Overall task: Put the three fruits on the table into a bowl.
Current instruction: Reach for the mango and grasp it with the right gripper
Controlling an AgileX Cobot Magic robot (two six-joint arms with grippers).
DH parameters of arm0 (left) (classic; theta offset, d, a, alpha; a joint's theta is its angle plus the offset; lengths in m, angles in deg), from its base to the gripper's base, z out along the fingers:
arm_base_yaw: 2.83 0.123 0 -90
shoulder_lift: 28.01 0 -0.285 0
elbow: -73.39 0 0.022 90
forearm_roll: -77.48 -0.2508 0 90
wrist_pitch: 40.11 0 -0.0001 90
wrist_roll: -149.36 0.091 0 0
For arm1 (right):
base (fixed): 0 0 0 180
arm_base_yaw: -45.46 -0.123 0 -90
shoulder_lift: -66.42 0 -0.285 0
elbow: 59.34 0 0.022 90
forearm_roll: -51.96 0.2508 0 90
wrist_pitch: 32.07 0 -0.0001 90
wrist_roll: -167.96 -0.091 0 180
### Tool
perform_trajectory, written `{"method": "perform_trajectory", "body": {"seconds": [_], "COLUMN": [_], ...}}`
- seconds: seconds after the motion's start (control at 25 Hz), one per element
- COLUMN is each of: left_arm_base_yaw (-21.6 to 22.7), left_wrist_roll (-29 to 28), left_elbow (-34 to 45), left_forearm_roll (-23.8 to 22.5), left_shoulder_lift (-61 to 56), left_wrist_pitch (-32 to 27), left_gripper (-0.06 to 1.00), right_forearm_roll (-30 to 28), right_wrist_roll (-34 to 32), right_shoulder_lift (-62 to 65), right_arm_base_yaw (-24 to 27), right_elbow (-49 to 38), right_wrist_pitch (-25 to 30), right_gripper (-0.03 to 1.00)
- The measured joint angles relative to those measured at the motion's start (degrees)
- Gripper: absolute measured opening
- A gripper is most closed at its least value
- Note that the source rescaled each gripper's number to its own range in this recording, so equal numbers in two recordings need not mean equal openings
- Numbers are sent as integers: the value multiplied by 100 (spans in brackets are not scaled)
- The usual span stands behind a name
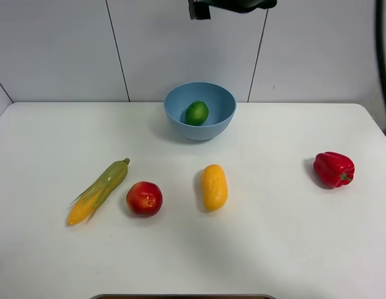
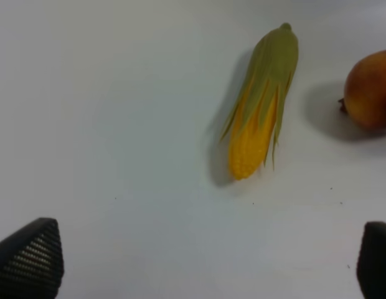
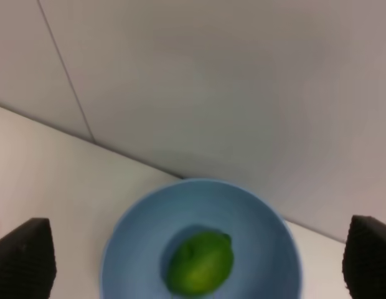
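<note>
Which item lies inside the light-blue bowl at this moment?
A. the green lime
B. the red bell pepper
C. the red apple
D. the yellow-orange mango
A: the lime sits inside the bowl, while the apple, the mango and the bell pepper all rest on the table outside it.

One blue bowl point(image 1: 219, 106) sits at the upper middle of the frame. The fruits number three: one lime point(image 1: 197, 113), one apple point(image 1: 144, 199) and one mango point(image 1: 214, 187). There is also one corn cob point(image 1: 101, 190) and one red pepper point(image 1: 333, 169), all on one table point(image 1: 274, 249).
</note>
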Motion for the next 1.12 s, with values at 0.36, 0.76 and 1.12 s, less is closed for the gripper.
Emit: {"method": "perform_trajectory", "body": {"seconds": [0.36,0.76,1.12], "left_arm_base_yaw": [0,0,0], "left_wrist_roll": [0,0,0], "left_elbow": [0,0,0], "left_forearm_roll": [0,0,0], "left_shoulder_lift": [0,0,0], "left_wrist_pitch": [0,0,0], "left_gripper": [99,100,100], "right_forearm_roll": [-128,-113,168], "right_wrist_roll": [-808,-1868,-2253], "right_shoulder_lift": [871,1491,1196], "right_arm_base_yaw": [-760,-875,-882], "right_elbow": [-367,-2295,-3288], "right_wrist_pitch": [1601,1366,622], "right_gripper": [100,100,100]}}
